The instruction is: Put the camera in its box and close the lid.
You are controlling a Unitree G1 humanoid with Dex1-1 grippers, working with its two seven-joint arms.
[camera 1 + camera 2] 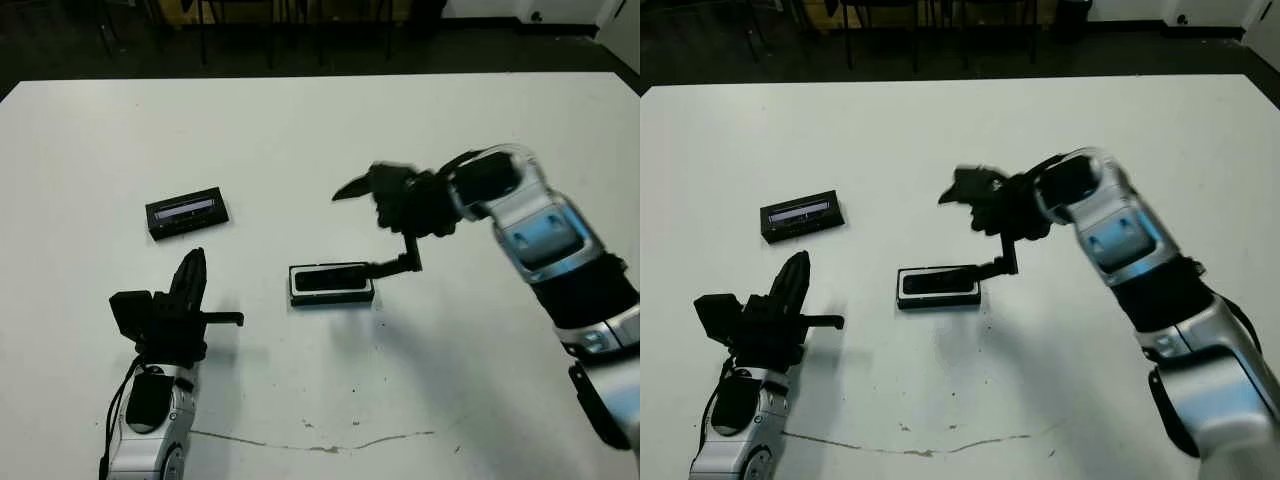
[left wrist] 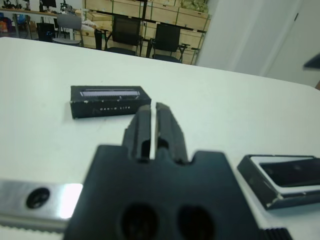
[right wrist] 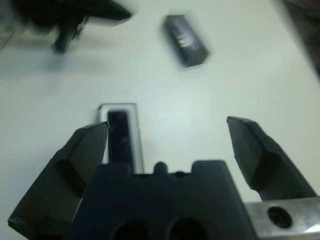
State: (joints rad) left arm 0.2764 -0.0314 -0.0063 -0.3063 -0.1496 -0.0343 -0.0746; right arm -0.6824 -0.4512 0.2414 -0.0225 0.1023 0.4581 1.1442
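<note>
- The camera (image 1: 330, 278) lies in the box (image 1: 331, 297), so I count the first half of the job as done, as far as these views show; whether it is seated fully flat in the recess I cannot tell.
- My right pincer (image 3: 170, 145) is released, its two fingers spread wide with nothing between them. The box sits just below and ahead of it, its nearer end close under one finger (image 3: 82, 150).
- The lid (image 1: 187, 213) is not on yet. It lies flat on the bench (image 1: 300, 140), window strip up, well apart from the box and far beyond my right pincer's reach side.
- My left pincer (image 2: 154, 127) is clenched on nothing, fingers pressed almost together. The lid lies straight ahead of its tips, some way off; the box is off to its side, nearer.
- What remains, by my reckoning: fetch the lid, carry it over the box, line up the edges and press it home. The left arm looks the better placed for the pickup, but it must spread its fingers first.
</note>
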